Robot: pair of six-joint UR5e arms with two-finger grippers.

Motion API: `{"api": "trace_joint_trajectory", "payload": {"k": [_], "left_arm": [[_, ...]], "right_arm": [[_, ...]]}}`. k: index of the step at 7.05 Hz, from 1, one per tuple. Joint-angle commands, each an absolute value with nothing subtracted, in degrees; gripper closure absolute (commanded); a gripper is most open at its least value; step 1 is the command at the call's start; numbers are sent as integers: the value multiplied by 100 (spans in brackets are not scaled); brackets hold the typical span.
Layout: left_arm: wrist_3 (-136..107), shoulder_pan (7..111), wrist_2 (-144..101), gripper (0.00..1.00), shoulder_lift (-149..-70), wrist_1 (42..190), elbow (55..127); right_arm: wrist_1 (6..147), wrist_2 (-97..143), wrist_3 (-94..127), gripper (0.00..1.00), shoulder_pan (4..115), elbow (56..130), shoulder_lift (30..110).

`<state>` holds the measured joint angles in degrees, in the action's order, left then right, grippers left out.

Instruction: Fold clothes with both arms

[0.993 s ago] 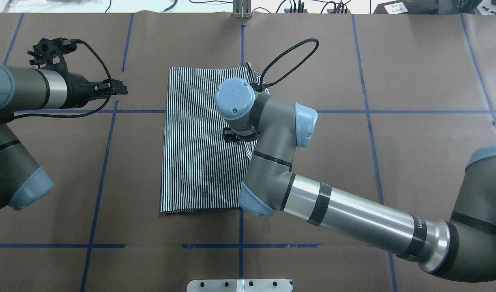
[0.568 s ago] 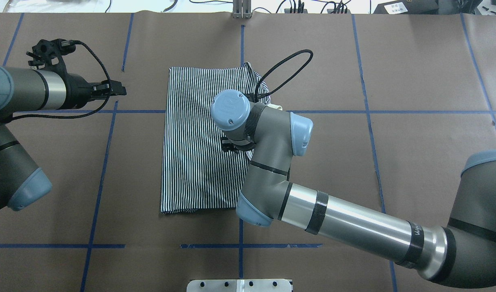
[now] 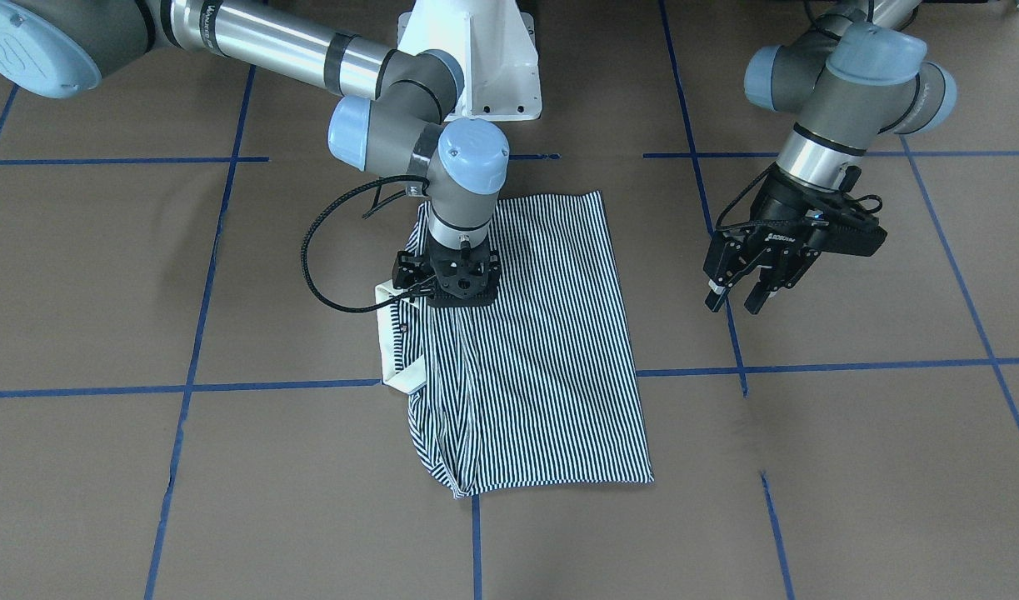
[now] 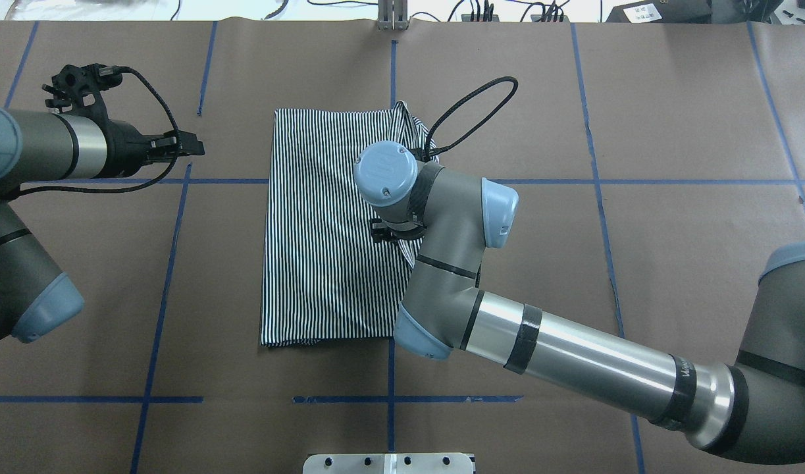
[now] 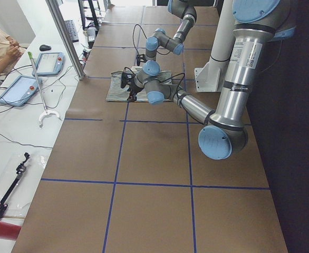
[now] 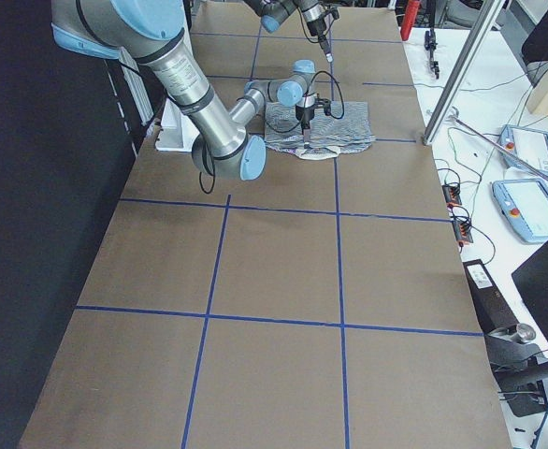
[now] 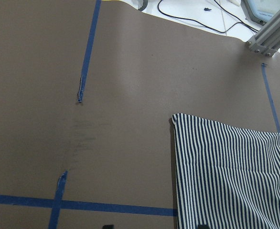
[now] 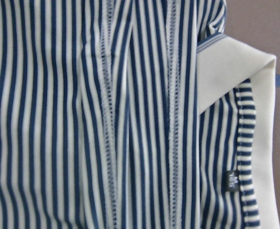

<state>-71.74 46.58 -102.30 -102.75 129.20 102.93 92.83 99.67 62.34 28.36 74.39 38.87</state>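
Since a moment ago the right arm (image 4: 573,359) has slid its wrist a little toward the robot over the shirt; the left arm (image 4: 40,148) has hardly stirred. Brown paper crossed by blue tape lines (image 4: 178,250) covers the worktop (image 4: 672,118). At its middle lies the striped polo shirt (image 4: 316,230), flat and folded into a long rectangle. The right arm points straight down onto it near the robot's right edge of the cloth, but its black tool head (image 3: 447,282) hides the right fingers, so I cannot tell their spread or whether they hold anything. The left fingers (image 3: 714,287) are spread apart and empty, well apart from the shirt on the robot's left. The cream collar (image 3: 390,342) juts out by the right wrist, and a small dark label (image 8: 232,180) sits beside it.
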Motion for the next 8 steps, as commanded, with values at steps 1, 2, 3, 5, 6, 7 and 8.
{"api": "trace_joint_trajectory", "payload": {"k": [1,2,3,5,6,7,8], "left_arm": [[-7181,4658,-10230,34,-10274,12920,10283],[-7189,4650,-10222,34,-10274,12963,10231],[-7189,4649,-10222,34,-10274,12973,10222],[-7189,4649,-10222,34,-10274,12981,10213],[-7181,4649,-10222,34,-10274,12981,10213],[-7181,4649,-10222,34,-10274,12981,10239],[-7181,4658,-10230,34,-10274,12981,10248]], "right_arm": [[9281,10063,5987,0,3048,7567,4077],[9281,10272,5898,0,3233,7924,4426],[9290,10283,5489,0,3356,8458,4934],[9290,10283,5204,0,3506,8648,5333],[9290,10257,5055,0,3533,8622,5326],[9290,10248,5071,0,3594,8579,5135],[9220,10239,5228,0,3621,8160,4628]]}}
